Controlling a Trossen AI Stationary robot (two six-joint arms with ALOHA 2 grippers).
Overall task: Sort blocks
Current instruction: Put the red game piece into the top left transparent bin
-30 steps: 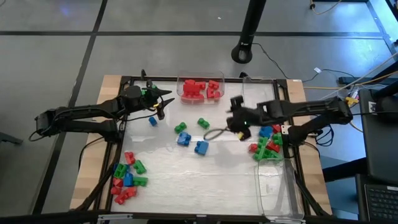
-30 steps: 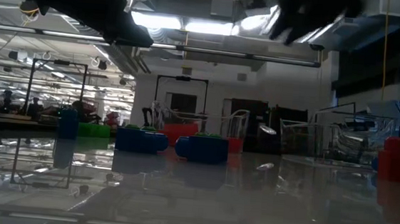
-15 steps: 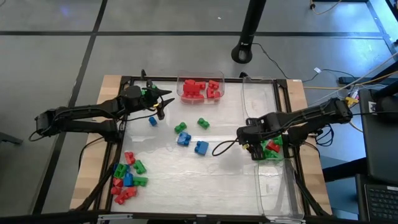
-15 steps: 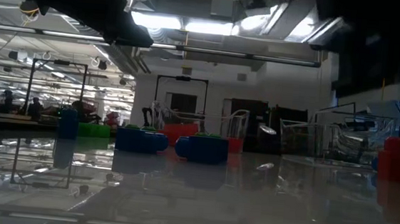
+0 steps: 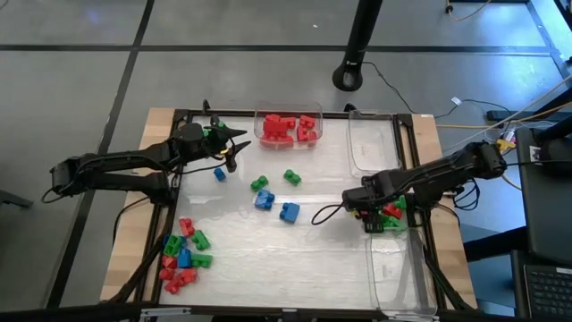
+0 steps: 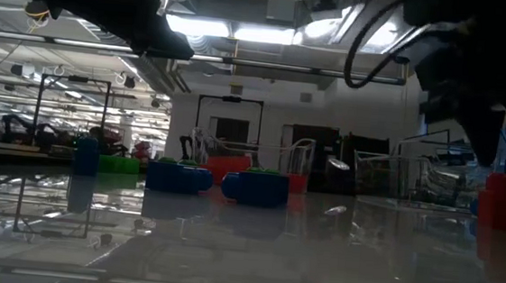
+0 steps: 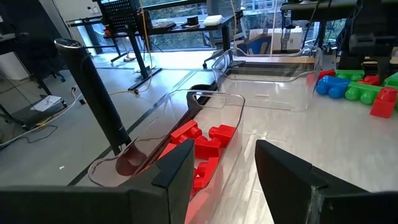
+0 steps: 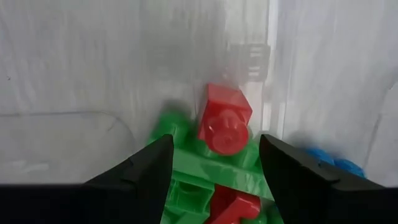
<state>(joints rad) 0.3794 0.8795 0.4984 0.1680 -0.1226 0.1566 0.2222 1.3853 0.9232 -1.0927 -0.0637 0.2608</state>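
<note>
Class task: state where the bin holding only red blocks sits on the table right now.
In the high view the bin of red blocks sits at the table's far edge, near the middle, just right of the left gripper; green and blue loose blocks lie nearer the camera's bottom edge.

The table (image 5: 295, 259) has a pale, glossy top inside a dark frame, with bare wood showing along both side edges. A clear bin of red blocks (image 5: 288, 128) sits at its far edge. Taking that bin as landmark: just nearer than it lie loose green and blue blocks (image 5: 273, 192); far down toward the near left corner is a mixed pile (image 5: 182, 252); to its right stands an empty clear bin (image 5: 371, 143), and beyond that, nearer, a red, green and blue heap (image 5: 389, 213).
</note>
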